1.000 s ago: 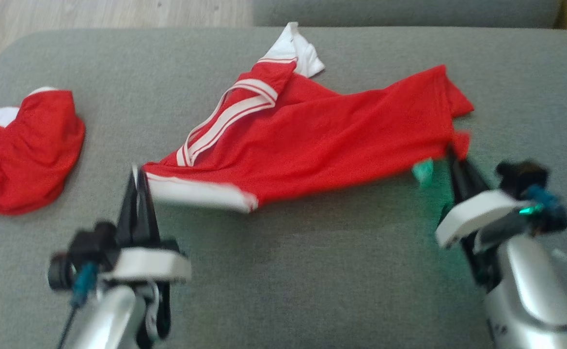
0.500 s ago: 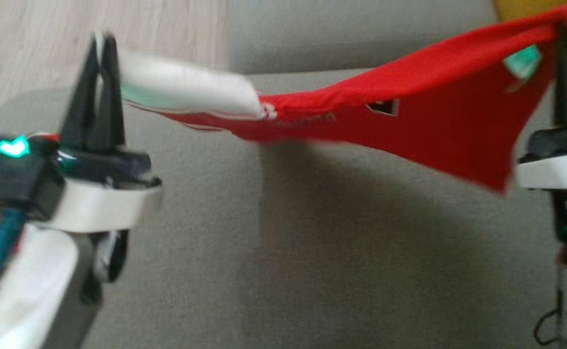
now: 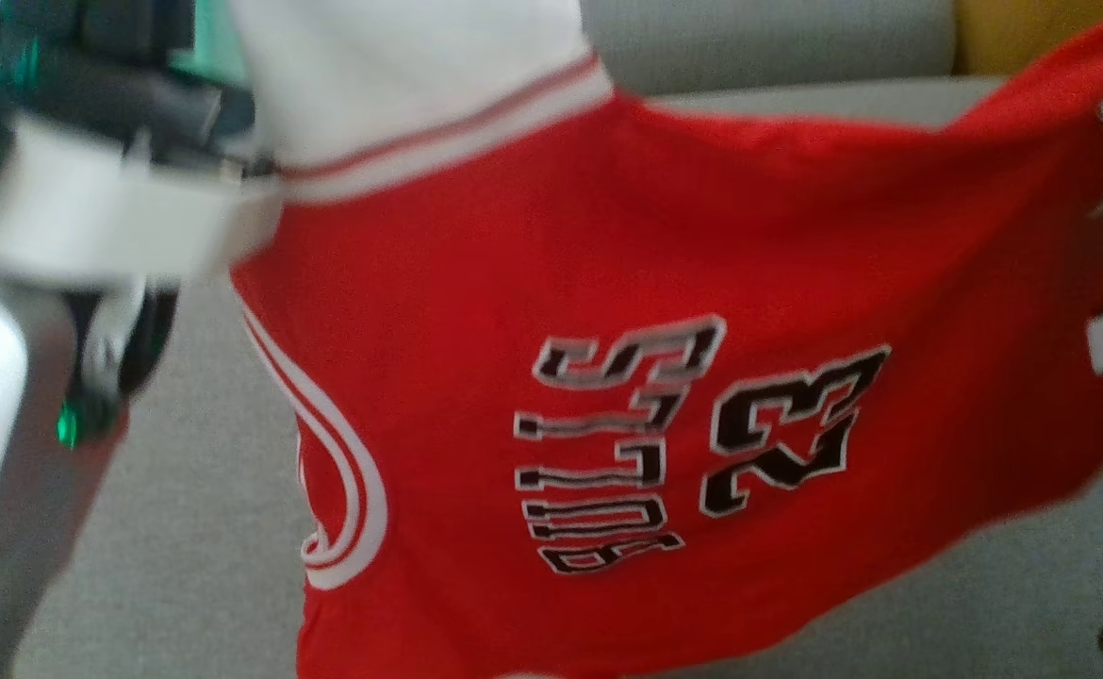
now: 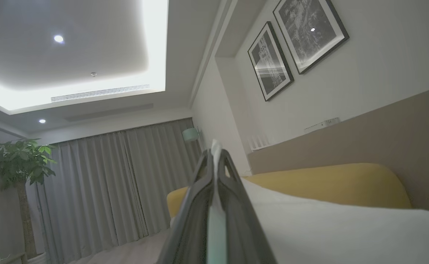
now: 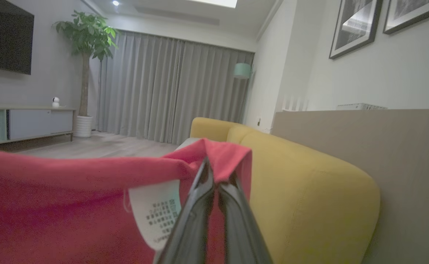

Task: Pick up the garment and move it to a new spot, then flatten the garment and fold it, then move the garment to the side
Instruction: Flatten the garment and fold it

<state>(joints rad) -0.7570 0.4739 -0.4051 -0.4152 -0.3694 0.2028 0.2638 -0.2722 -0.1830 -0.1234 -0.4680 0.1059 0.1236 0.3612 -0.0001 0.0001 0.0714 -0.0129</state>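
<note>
since both tools are pinched tight on cloth, this looks like the carry step: left tool (image 4: pixel 216 157) is clamped on the white trim (image 4: pixel 310 227), right tool (image 5: pixel 216 179) on a red edge just beside the care label (image 5: pixel 156 214). the red garment (image 3: pixel 627 283) hangs stretched between them, in the air above the grey sofa seat (image 3: pixel 174 528), print facing the head camera. next i'd guess it needs lowering onto a fresh patch, kept taut so it lands flat, before letting go.

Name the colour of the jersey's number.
Black, white-outlined number on the red jersey; best in head view.
</note>
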